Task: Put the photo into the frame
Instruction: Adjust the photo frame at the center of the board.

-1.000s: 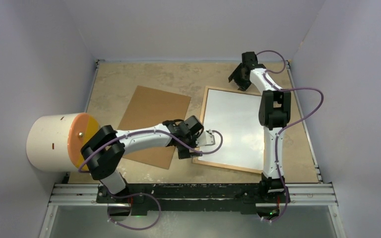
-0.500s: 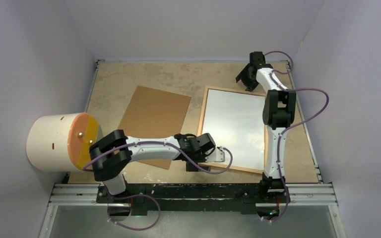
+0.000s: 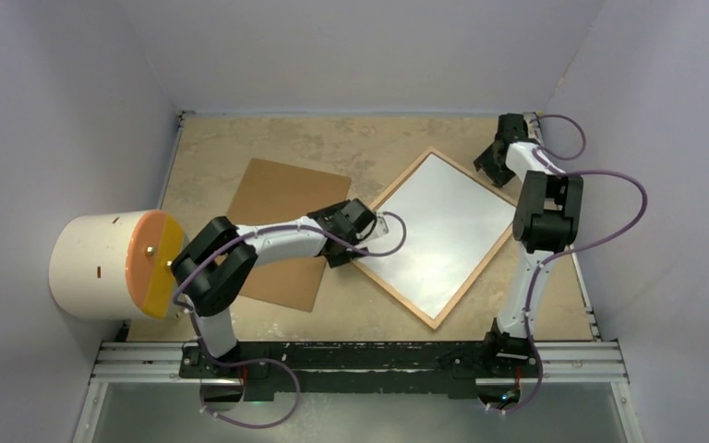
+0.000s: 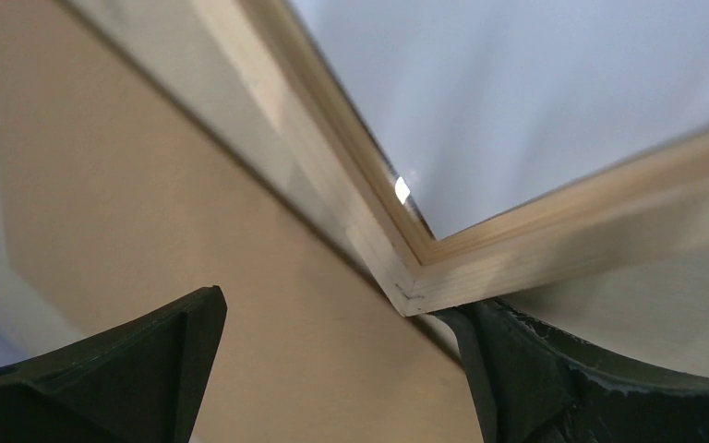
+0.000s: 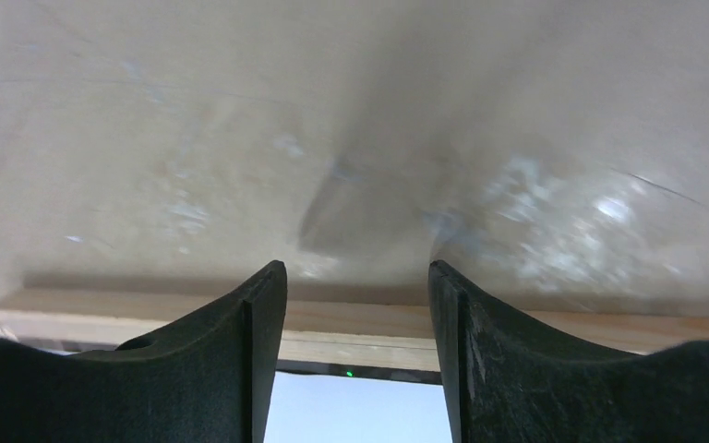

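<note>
On the beige, mottled worktop [image 3: 268, 143], closed in by pale lilac walls [image 3: 351, 46], the frame [image 3: 395, 294] lies cornerwise beside a brown board [image 3: 286, 231], the left pincer [image 4: 340, 300] wide open at its left corner, the right pincer [image 5: 355, 268] partly open over its far edge, both holding nothing.

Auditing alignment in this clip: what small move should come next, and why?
Probably the left claw nudges the frame square to the table: the frame lies skewed like a diamond, one corner between that claw's open fingers, the right claw open over the far edge.
</note>
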### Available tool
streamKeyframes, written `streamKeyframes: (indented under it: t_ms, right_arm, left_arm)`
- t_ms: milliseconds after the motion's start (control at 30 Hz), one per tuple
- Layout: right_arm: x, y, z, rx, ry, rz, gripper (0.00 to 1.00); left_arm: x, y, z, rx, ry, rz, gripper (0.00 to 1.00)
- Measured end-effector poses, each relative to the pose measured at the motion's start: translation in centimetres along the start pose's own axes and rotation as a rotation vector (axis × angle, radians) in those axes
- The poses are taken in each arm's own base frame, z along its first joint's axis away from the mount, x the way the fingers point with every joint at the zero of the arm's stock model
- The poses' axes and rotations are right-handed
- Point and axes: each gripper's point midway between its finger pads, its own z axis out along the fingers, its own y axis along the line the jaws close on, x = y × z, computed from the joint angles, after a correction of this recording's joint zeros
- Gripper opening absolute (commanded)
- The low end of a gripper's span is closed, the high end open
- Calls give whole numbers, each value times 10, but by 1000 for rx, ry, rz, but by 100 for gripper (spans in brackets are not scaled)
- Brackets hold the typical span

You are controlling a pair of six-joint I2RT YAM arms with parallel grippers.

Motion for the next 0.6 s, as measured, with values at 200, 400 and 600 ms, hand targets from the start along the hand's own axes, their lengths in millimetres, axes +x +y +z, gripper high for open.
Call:
streamKeyframes:
  t_ms: [200,400,600]
  right_arm:
    - [19,-37,-17,43,-1,31,58]
    - [40,-62,-35,34,-21,114,57]
    - [68,-87,-56,7,-45,166,55]
  left_arm:
    - [20,61,25,-153,114,-64,100]
    - [34,105,43,-240,180,-124,100]
    - [42,135,56,-296,190,-198,100]
